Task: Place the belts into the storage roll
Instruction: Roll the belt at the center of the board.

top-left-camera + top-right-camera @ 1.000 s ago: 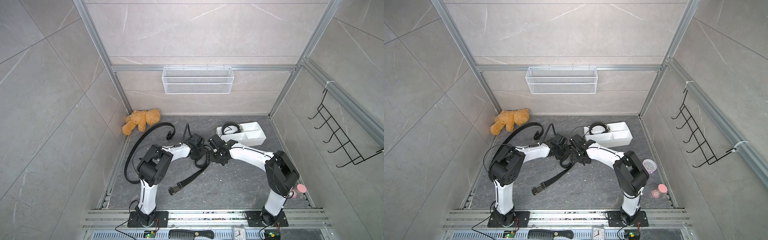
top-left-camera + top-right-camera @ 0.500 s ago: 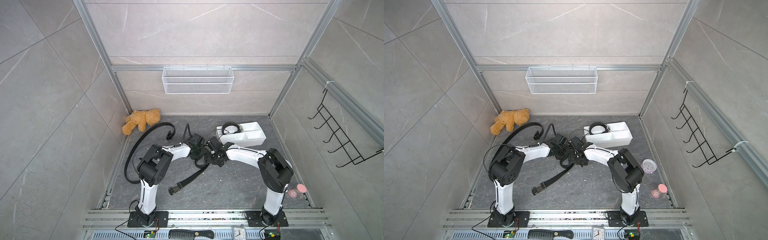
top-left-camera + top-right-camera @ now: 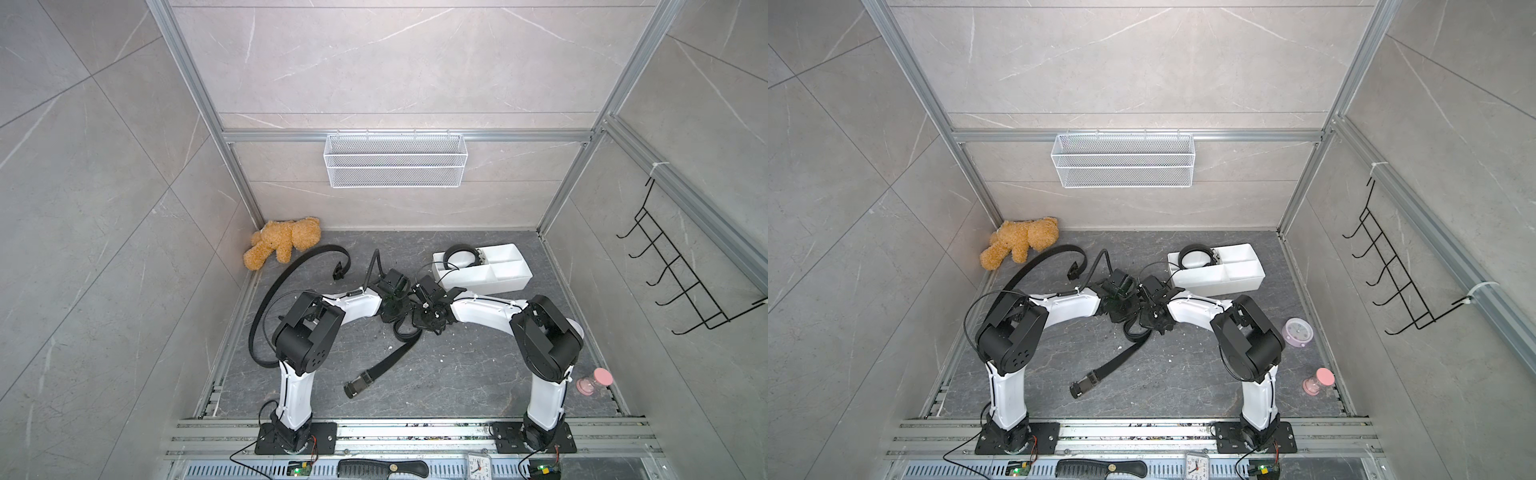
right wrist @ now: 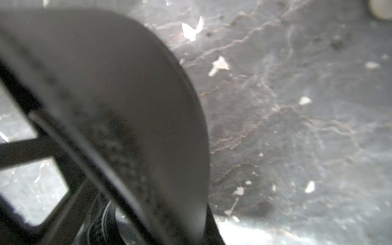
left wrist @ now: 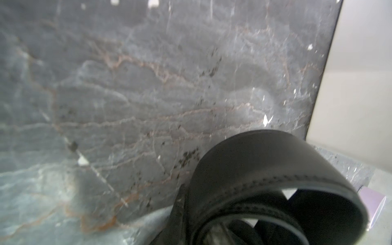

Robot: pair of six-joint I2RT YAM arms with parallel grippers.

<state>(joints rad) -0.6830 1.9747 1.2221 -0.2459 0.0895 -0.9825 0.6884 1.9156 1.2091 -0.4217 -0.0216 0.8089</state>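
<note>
Belts: three, black.
Coiled belt (image 3: 459, 258): ring in a far end compartment of tray (image 3: 505, 286); tray white, four-part, on tabletop (image 3: 457, 374).
Curved belt (image 3: 291, 278): long arc, left side of tabletop.
Middle belt (image 3: 384, 363): stitched, buckle end flat, other end looped between tools.
Left tool (image 3: 391, 307): together, against loop.
Right tool (image 3: 430, 318): at loop, opening cannot be told.

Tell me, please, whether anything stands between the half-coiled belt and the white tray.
The right tool does: it separates that belt from the tray. A coiled belt fills one far compartment; the rest look empty.
</note>
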